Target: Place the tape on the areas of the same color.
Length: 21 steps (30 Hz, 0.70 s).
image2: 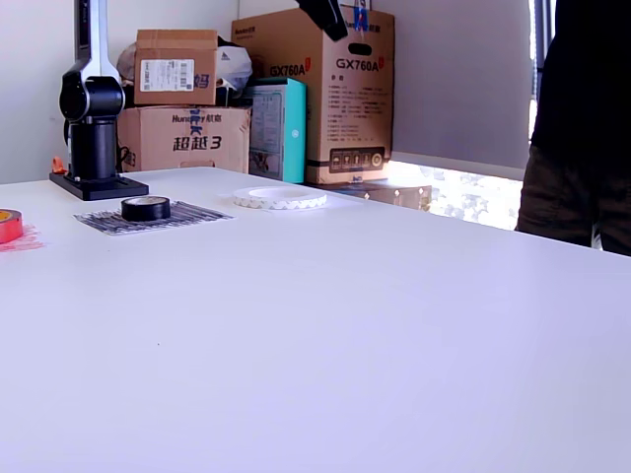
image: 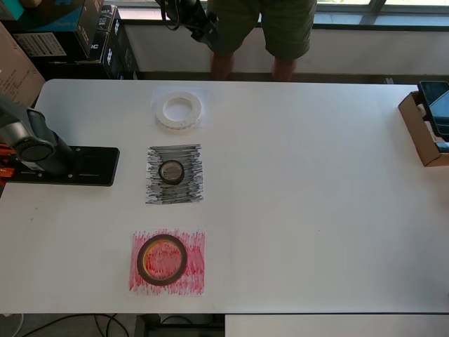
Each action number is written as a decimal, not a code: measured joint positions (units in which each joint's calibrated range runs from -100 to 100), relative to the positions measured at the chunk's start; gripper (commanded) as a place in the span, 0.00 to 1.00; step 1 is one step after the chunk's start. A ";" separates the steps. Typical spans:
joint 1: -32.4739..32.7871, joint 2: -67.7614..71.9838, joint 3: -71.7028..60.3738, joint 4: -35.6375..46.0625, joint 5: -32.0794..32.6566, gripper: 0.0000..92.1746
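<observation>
My gripper is in view, holding nothing, though I cannot tell how open it is — my arm's base (image: 66,165) shows too. Beside that base, the black tape roll (image: 171,172) sits on the black patch (image: 175,191). Beyond it lies the white roll (image: 179,111), on the other side the red roll (image: 162,260) on the red patch (image: 191,275). All look light and stiff — I'd pinch each across its wall.

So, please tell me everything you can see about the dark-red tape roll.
The dark-red tape roll is a large ring with a dark outer band and a yellowish inner core. It lies flat on the red scribbled patch, whose colour shows through its open centre. It sits nearest the table's bottom edge in the overhead view. The exterior view shows only its edge at the far left. Nothing else touches it.
</observation>
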 measured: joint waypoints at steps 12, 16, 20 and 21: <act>-12.13 -13.75 -6.21 -1.74 -6.07 0.92; -16.12 -17.82 -3.62 -4.87 -11.89 0.92; -20.15 -22.68 1.19 -10.52 -18.77 0.92; -21.08 -24.33 2.83 -12.43 -20.95 0.92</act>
